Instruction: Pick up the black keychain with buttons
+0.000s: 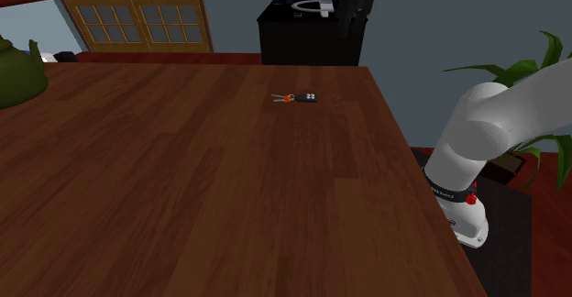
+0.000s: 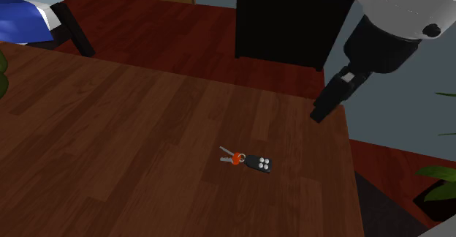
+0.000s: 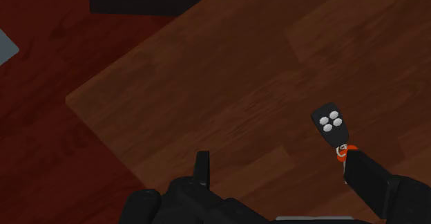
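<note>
A: Where is the keychain?

B: The keychain [image 2: 252,160] lies flat on the dark wooden counter [image 2: 109,148]. It is in the part toward the black cabinet [image 2: 285,23], near the counter's edge at the second exterior view's right. It has a black fob with four pale buttons, an orange ring, and thin keys fanning out from the ring.

A: And your fingers?

B: My fingers [image 2: 321,110] hang in the air near the counter's corner by the cabinet, pointing down at a slant. They stand wide apart and grip nothing. The keychain lies apart from them, on the wood nearer the second exterior view's bottom.

A: What does the wrist view give you?

B: The fob lies button-side up just beyond the tip of one finger, and that tip partly hides the orange ring. My other finger is well apart from it.

A: Anything else around?

B: In the shoulder view my white arm [image 1: 486,130] rises at the right, with a green plant [image 1: 518,71] behind it. An olive-green rounded pot [image 1: 16,73] sits at the counter's left end. Red-brown floor [image 2: 168,31] lies between the counter and the cabinet.
</note>
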